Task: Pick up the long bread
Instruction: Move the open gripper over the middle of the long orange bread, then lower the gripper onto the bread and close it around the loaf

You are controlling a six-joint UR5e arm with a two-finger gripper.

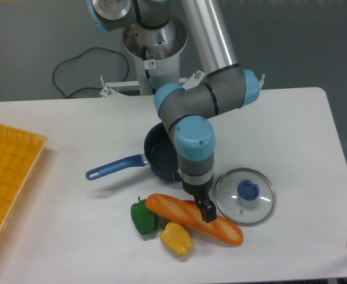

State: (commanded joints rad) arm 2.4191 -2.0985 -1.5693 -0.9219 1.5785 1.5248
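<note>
The long bread [179, 215] is a glossy orange-brown toy baguette lying slanted on the white table, from near the green pepper down to the right. My gripper [205, 212] is over its middle, with one dark finger [208, 212] showing over the loaf. The other finger is hidden, and I cannot tell whether the jaws straddle the bread or press on it. The bread rests on the table.
A green pepper [143, 217] and a yellow pepper [176, 238] touch the bread's left part. A dark pot with a blue handle [115, 166] stands behind the gripper. A glass lid [245, 196] lies to the right. A yellow tray [5, 177] is at the left edge.
</note>
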